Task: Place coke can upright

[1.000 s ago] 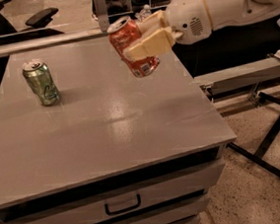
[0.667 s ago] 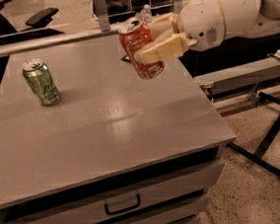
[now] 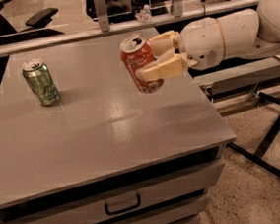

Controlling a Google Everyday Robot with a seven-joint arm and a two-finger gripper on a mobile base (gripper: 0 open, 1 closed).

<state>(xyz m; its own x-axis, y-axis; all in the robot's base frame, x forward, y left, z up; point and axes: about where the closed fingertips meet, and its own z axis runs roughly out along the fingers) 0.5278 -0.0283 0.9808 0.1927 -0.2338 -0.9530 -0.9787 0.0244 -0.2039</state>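
Observation:
The red-orange coke can with white lettering and a silver top is held nearly upright, tilted slightly, well above the right part of the grey table. My gripper reaches in from the right and is shut on the can, one cream finger in front of it and one behind. The white arm extends off to the right.
A green can stands upright at the table's left. The table has drawers with a handle at the front. A rail and office chairs lie behind the table. Black stand legs are on the floor at right.
The gripper with the coke can has moved a little right and down, and the can has turned from tilted to nearly upright. The green can has not moved.

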